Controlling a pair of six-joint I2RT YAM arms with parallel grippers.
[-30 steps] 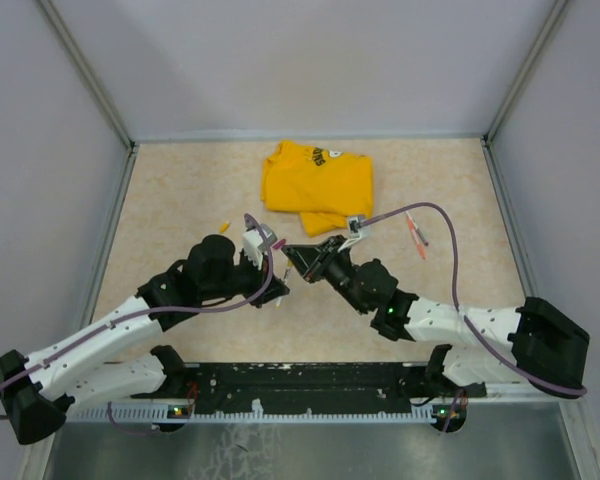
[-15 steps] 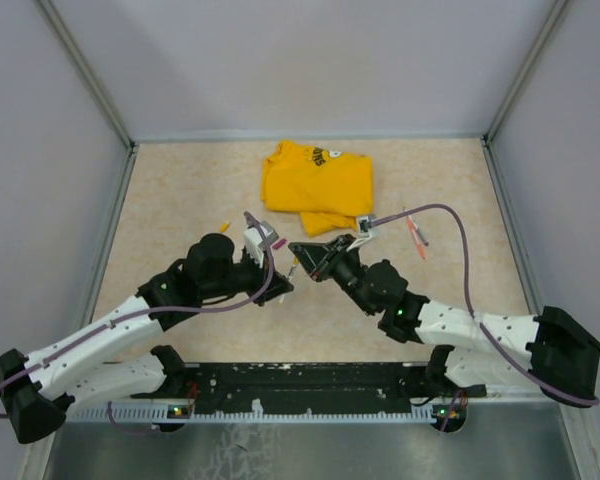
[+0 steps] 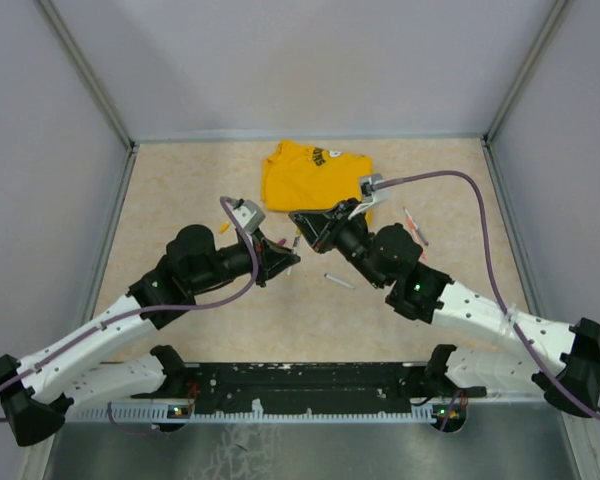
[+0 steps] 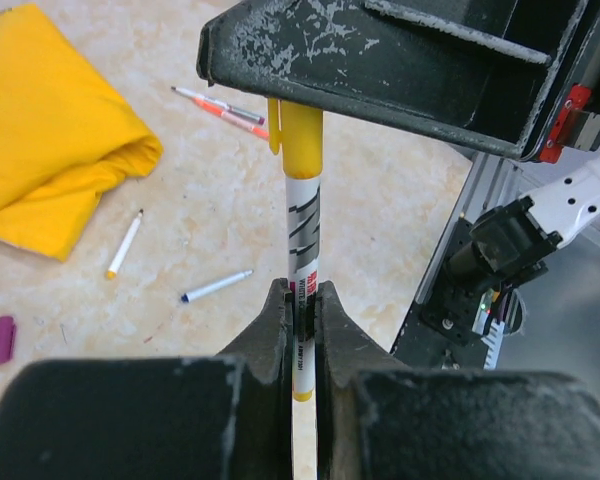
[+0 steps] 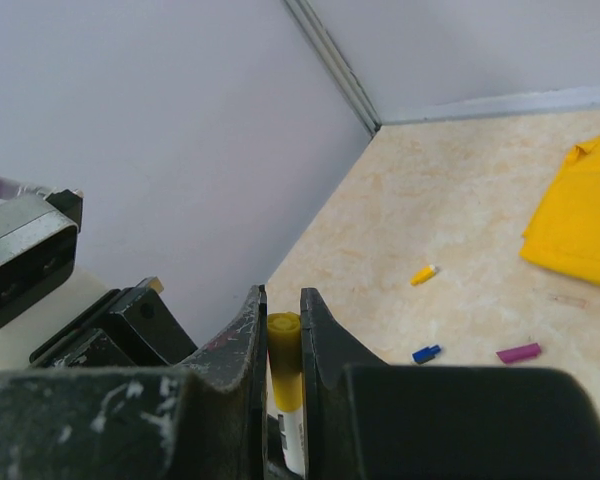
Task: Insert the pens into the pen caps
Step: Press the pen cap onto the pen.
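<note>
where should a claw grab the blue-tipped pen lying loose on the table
Take the blue-tipped pen at mid-barrel, coming straight down from above and closing across its width. It lies flat on the table with nothing touching it, so its two long sides are free, and the middle probably keeps the thin barrel from tipping.

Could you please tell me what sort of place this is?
Probably a robotics test cell: grey panel walls enclose a beige tabletop, a left arm and right arm are mounted at its near edge, and a yellow T-shirt and loose pens lie about.
</note>
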